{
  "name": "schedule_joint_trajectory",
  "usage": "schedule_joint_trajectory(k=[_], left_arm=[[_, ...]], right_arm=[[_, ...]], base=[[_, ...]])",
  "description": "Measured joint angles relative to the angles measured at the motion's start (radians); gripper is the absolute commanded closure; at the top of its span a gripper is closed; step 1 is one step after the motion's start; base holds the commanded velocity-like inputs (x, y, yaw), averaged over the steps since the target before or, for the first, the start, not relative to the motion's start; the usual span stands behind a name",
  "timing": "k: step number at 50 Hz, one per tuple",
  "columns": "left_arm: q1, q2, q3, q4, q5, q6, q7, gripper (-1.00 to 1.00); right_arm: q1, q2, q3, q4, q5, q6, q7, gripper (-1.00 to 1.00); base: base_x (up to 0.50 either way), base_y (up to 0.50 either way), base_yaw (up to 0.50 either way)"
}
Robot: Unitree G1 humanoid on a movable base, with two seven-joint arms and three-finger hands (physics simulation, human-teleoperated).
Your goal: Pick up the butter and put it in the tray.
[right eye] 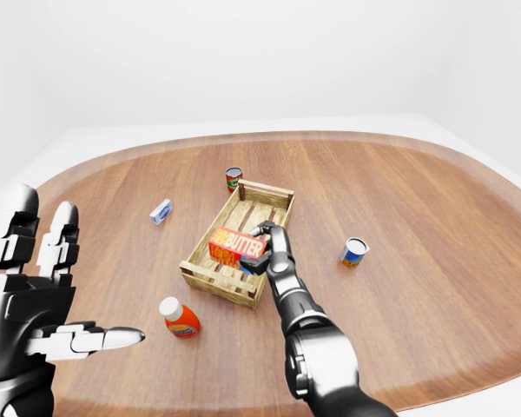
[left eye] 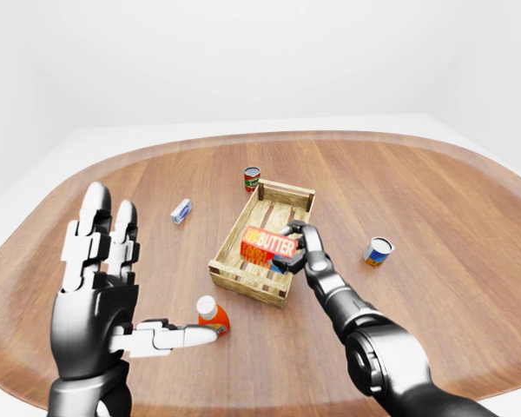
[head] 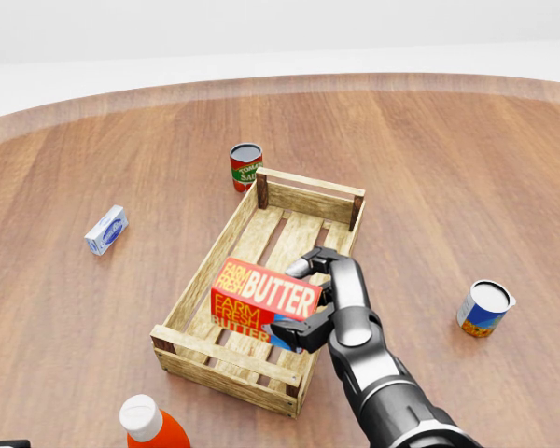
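Note:
The red and orange butter box [head: 261, 301] is held above the wooden slatted tray [head: 313, 193], low over its near half. My right hand [head: 310, 301] has its fingers closed round the box's right end. The box does not rest on the slats. My left hand [left eye: 104, 287] is raised at the left of the left-eye view, fingers spread open and holding nothing, far from the tray.
A tomato can [head: 245, 166] stands just beyond the tray's top left corner. A small blue and white carton [head: 105, 230] lies to the left. An open can [head: 484, 308] sits at the right. An orange bottle with a white cap [head: 149, 425] stands below the tray.

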Motion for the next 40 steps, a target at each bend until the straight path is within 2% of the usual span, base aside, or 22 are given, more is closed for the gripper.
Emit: schedule_joint_trajectory(k=[32, 33, 34, 40], left_arm=[[-0.002, -0.001, 0.003, -0.003, -0.002, 0.000, -0.002, -1.00], [-0.001, -0.001, 0.003, -0.003, -0.001, 0.000, -0.002, -1.00], [-0.001, -0.001, 0.003, -0.003, -0.001, 0.000, -0.002, -1.00], [0.000, -0.001, 0.004, -0.005, -0.002, 0.000, -0.003, -1.00]], right_arm=[[-0.010, 0.007, 0.000, 0.000, -0.028, 0.000, -0.034, 1.00], [-0.011, 0.008, -0.001, 0.000, -0.028, 0.000, -0.034, 0.83], [-0.011, 0.008, -0.003, 0.000, -0.031, 0.000, -0.036, -1.00], [-0.020, 0.012, -0.017, -0.012, -0.030, 0.000, -0.042, -1.00]], base=[[0.00, 0.00, 0.00], [0.00, 0.00, 0.00], [0.00, 0.00, 0.00], [0.00, 0.00, 0.00]])
